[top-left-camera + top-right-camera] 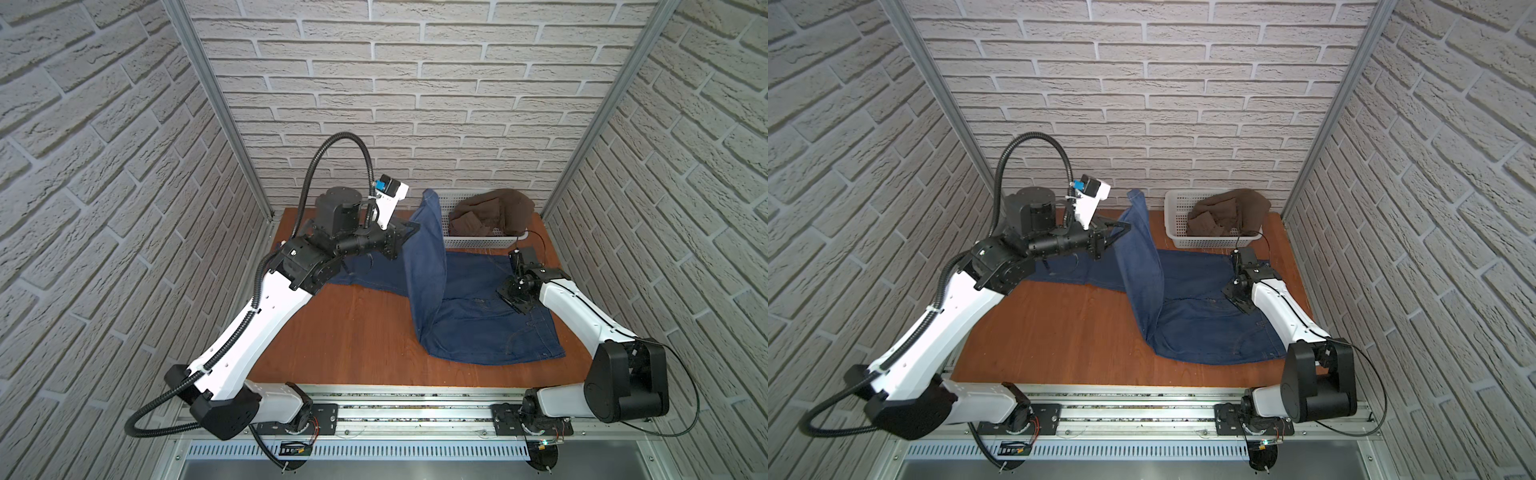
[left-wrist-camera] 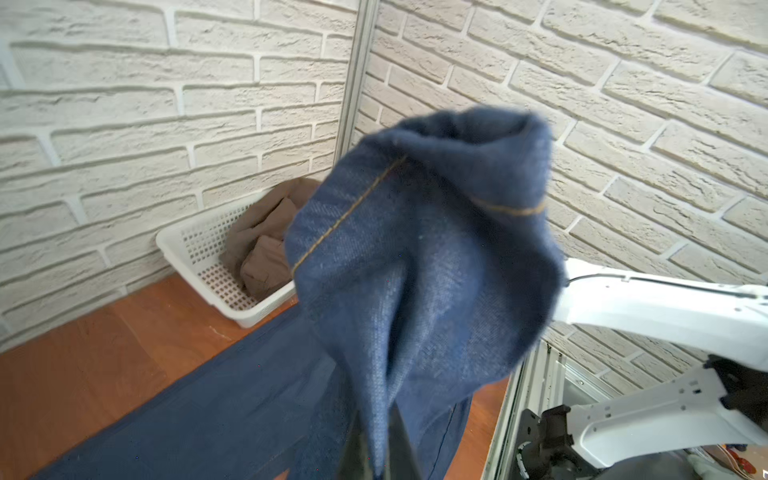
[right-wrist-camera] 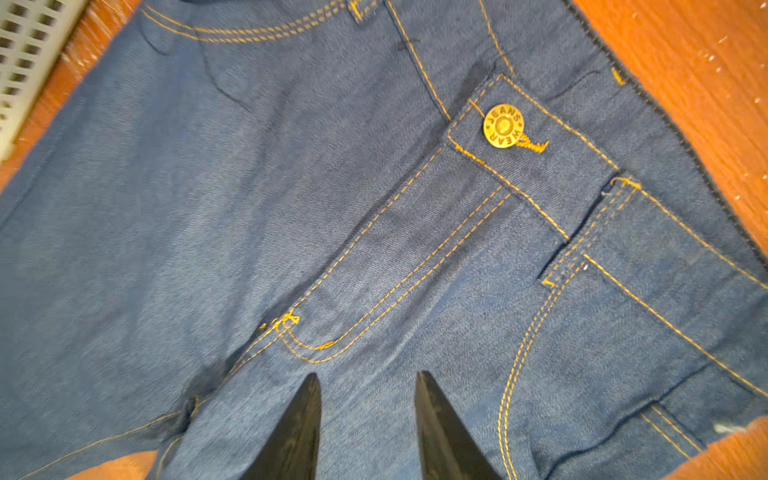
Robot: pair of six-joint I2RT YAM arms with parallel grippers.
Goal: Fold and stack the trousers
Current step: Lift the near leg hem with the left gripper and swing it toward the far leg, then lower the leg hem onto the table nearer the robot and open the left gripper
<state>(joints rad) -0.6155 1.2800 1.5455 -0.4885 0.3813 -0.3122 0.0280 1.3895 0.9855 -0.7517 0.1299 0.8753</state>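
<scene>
white shells, black joints; ribbed black hose on left arm, thin cable on right arm.

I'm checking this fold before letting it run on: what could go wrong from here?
1. The left gripper pinches only one edge of the lifted leg; the denim might slip out mid-fold.
2. The right gripper is open over the fly, clamping nothing, so the trousers may drag across the table.
3. The lifted leg stands near the basket and could catch its rim.
</scene>
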